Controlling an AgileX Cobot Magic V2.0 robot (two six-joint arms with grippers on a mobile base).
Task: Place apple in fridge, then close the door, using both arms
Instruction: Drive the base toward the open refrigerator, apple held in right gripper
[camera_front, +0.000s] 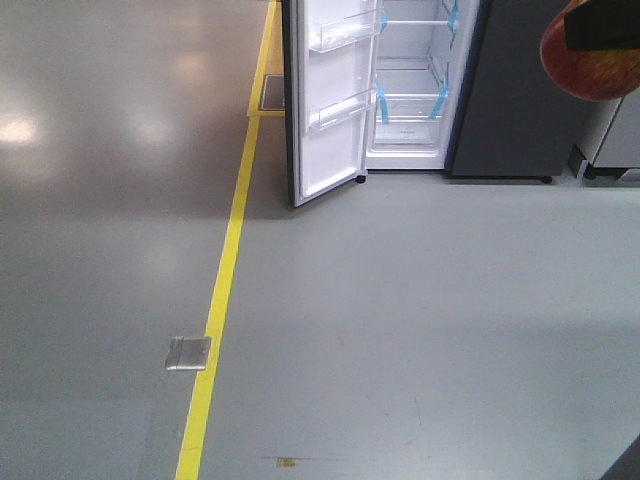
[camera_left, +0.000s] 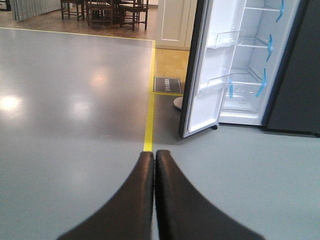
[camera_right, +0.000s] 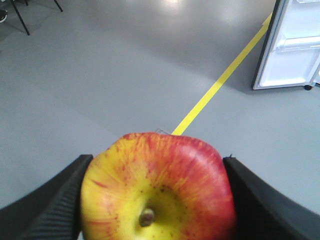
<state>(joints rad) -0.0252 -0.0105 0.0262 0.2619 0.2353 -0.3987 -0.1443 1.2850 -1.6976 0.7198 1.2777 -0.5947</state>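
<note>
- Two tools seen, one from each wrist camera.
- Right tool (camera_right: 156, 200): spread wide around the apple (camera_right: 159, 187), ribbed black fingers (camera_right: 55, 200) pressed against both of its sides.
- Apple red streaked over yellow, its hollow with a brown nub facing the camera; filling the lower half of the right wrist view, held above the grey floor (camera_right: 125, 75).
- From the front camera: apple (camera_front: 592, 55) at the upper right edge, partly cut off, a black piece of the tool across its top; well apart from the fridge (camera_front: 510, 90).
- Left tool (camera_left: 154, 157): fingers pressed together along their tips, nothing between them, pointed over the floor toward the yellow line (camera_left: 148, 125).
- Fridge standing at the far side of the floor: dark body, white inside, glass shelves (camera_front: 408, 95) with strips of blue tape (camera_front: 440, 100).
- Door (camera_front: 335, 110) swung wide open on the left side, white lining facing out.
- Two clear bins on the door, upper (camera_front: 345, 30) and lower (camera_front: 345, 108); only the white lining visible through them.
- Small metal plate (camera_front: 188, 353) set in the floor just beside the yellow line.
</note>
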